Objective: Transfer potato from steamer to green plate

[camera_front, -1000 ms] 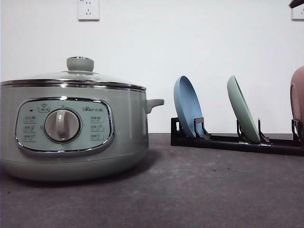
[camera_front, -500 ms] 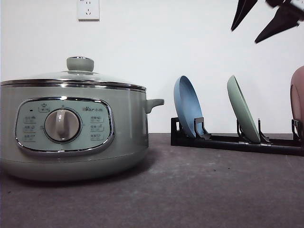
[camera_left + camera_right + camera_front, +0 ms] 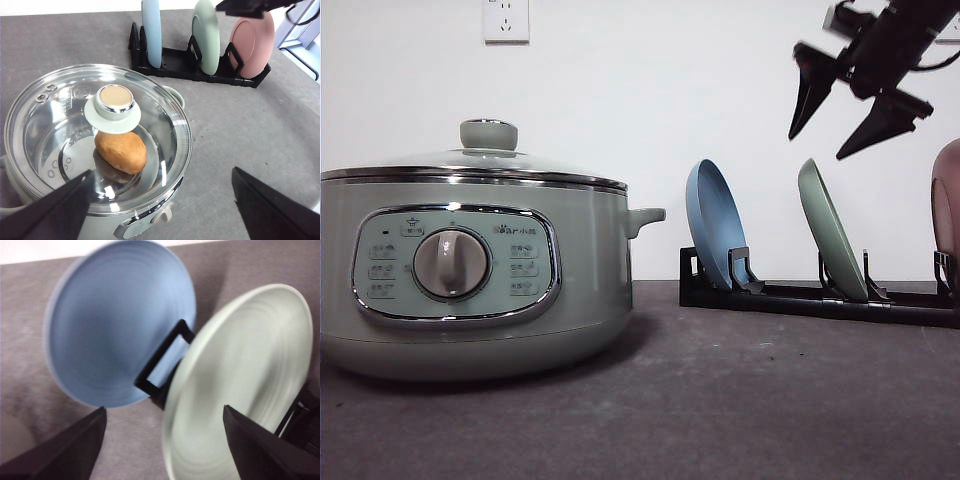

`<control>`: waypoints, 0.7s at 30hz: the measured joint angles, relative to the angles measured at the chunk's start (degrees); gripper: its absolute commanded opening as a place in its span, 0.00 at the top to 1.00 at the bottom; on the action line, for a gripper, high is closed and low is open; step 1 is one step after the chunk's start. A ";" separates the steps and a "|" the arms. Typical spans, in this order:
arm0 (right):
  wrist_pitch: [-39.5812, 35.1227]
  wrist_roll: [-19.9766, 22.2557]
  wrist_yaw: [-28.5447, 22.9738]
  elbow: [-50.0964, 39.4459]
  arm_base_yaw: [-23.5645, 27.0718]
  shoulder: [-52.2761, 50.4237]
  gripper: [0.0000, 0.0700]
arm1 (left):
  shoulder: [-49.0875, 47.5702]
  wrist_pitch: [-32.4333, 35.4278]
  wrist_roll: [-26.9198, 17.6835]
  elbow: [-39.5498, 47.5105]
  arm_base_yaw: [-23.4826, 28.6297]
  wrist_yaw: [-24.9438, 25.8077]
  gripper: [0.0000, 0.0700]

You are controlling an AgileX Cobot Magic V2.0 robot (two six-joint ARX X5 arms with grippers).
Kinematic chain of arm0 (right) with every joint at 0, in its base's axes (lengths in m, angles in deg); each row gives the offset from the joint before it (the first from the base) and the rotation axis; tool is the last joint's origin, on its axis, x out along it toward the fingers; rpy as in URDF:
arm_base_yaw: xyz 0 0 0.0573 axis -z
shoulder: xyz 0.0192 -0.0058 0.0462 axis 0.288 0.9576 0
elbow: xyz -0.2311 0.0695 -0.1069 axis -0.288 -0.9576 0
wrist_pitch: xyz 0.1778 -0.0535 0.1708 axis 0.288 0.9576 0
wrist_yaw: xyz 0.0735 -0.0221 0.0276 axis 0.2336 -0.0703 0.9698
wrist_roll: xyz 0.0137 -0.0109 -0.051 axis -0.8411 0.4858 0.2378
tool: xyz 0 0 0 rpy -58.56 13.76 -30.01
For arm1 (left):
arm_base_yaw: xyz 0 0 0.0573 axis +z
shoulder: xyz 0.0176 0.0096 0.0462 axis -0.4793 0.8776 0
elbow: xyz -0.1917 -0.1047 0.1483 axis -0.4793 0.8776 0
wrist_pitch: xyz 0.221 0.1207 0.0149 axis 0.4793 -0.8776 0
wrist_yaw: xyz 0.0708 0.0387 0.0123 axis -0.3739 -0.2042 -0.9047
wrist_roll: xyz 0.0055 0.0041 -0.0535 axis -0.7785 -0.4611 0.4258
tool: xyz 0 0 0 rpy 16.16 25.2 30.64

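Green plate (image 3: 830, 240) racked upright | right end effector (image 3: 828, 135) spread, just above

A closed glass lid (image 3: 75, 135) covers the potato (image 3: 121, 151). Beside the steamer (image 3: 470, 270), bare counter (image 3: 740, 390) reaches the plate rack (image 3: 820, 298).

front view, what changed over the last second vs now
The right gripper came into view at the upper right and has dropped lower and leftward, jaws open, to just above the green plate. It holds nothing. The steamer, lid on, and the racked plates have not moved.
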State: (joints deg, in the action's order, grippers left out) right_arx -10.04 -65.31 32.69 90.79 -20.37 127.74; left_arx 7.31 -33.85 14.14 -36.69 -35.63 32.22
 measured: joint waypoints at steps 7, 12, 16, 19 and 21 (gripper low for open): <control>-1.53 -0.02 -0.56 0.00 -0.56 1.92 0.47 | 0.00 -0.02 0.00 0.00 0.00 0.00 0.20; -2.14 -0.04 -0.58 0.00 -0.81 3.22 0.63 | 0.00 -0.03 0.00 0.00 0.00 0.00 0.20; -2.37 -0.04 -0.58 0.00 -0.82 3.34 0.66 | 0.00 -0.04 0.00 0.00 0.00 0.00 0.20; -2.35 -0.11 -0.58 0.00 -0.82 3.34 0.83 | 0.00 -0.04 0.00 0.00 0.00 0.00 0.20; -2.35 -0.19 -0.58 0.00 -0.82 3.34 0.88 | 0.00 -0.04 0.00 0.00 0.00 0.00 0.20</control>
State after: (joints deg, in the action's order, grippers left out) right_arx -12.39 -65.50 32.11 90.79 -21.19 131.07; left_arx 7.31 -33.89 14.14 -36.69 -35.63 32.22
